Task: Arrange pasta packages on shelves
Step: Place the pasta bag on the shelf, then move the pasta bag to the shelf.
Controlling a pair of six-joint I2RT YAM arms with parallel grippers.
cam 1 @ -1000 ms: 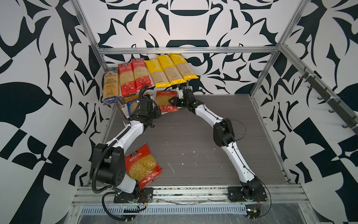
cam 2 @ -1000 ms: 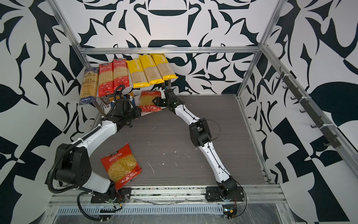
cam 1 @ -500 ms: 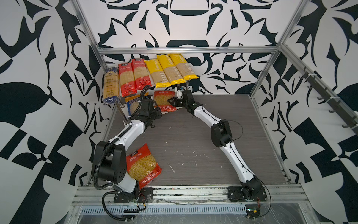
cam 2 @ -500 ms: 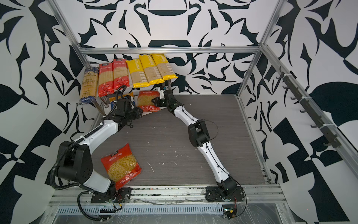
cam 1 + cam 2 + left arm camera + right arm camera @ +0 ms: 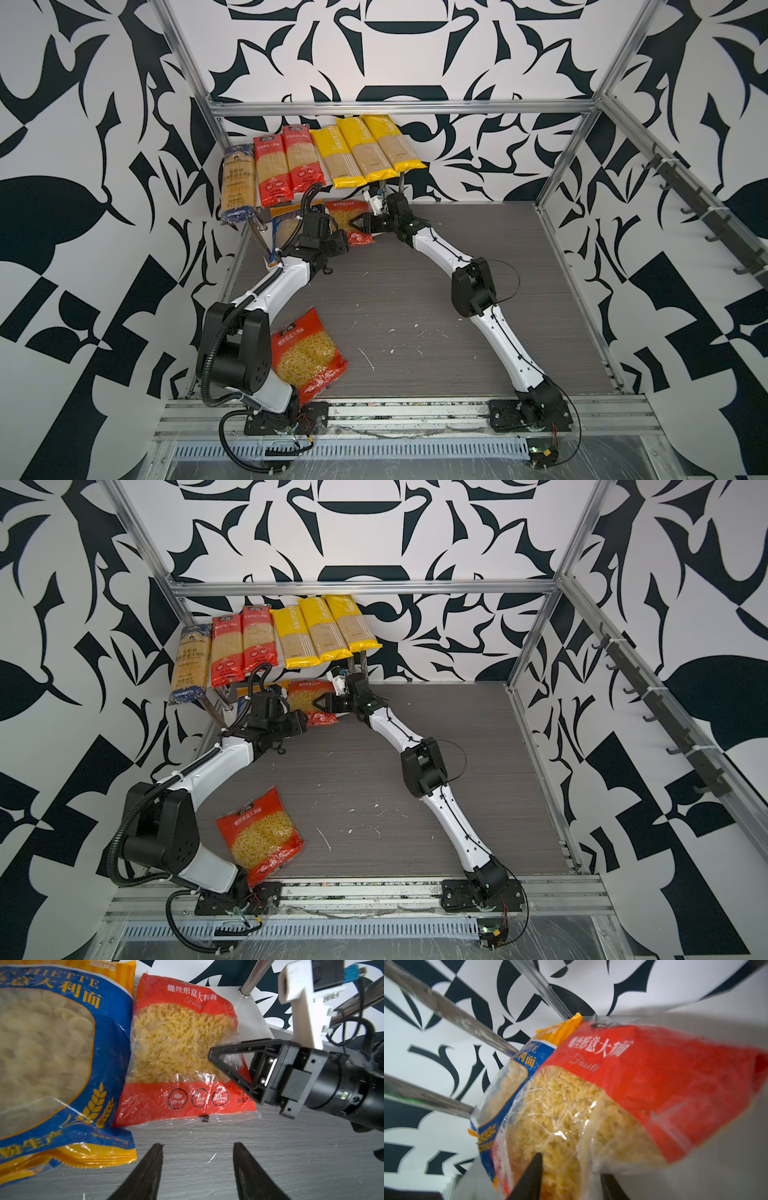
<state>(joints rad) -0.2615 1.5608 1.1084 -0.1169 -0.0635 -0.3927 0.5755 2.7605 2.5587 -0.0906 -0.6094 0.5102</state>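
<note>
left gripper (image 5: pixel 197 1147): parted, empty; right gripper (image 5: pixel 569 1169): straddles red fusilli bag (image 5: pixel 182 1043) edge, jaws part-open, clamping unclear | bag: lies on lower shelf (image 5: pixel 251 1014) beside blue bag (image 5: pixel 52 1043), near end overhanging | risk: may drag out on snagged film; may clash with left gripper

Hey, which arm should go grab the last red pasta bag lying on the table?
Left, probably: the red bag lies beside its base, far from the right gripper at the shelf.

Robot lab cell: patterned walls (image 5: pixel 395 50), aluminium frame (image 5: pixel 395 107).
</note>
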